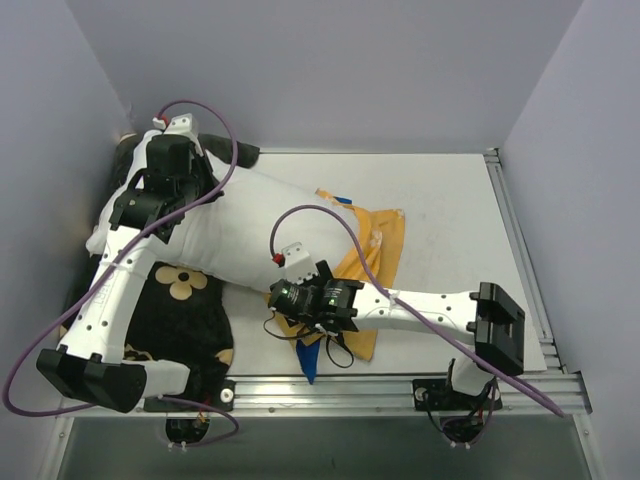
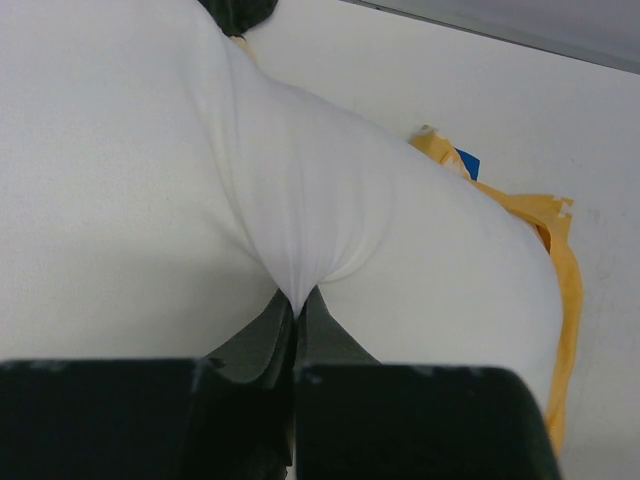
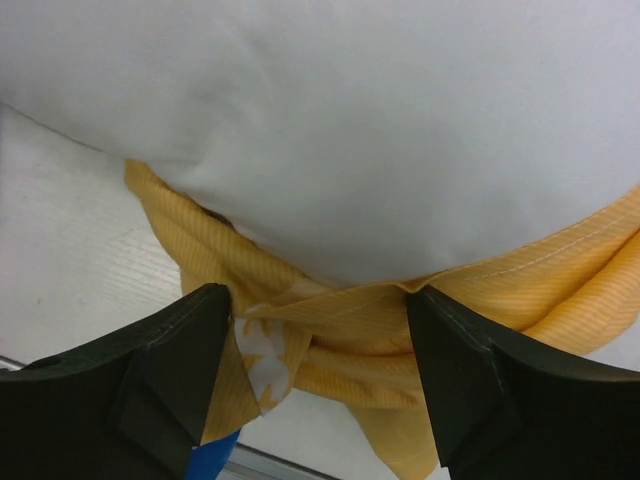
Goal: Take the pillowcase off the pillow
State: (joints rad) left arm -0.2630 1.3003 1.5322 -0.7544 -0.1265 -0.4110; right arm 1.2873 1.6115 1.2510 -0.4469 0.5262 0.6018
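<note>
Left gripper [image 2: 296, 305]: we found it clenched on a pinch of the pillow [image 2: 120, 180], the white cloth drawn to a peak between its jaws at the far-left end.
Right gripper [image 3: 318, 300]: released, with its jaws spread either side of the bunched orange hem.
Pillowcase [image 3: 340, 345]: orange side out, gathered round the pillow's near-right end on the desk [image 1: 450, 210], with a blue scrap showing at the near edge.
Pillow: mostly bare, lying slantwise across the desk, its left part over a black flowered pillow [image 1: 190, 320].
Step in hand: we judged it to be taking hold of the hem for the last pull.
Doing it well: we thought the right gripper should close on the thick orange fold alone, clear of the white cloth. It should then draw away along the pillow's length while the left one anchored.
Risk: catching pillow cloth would drag both together.
</note>
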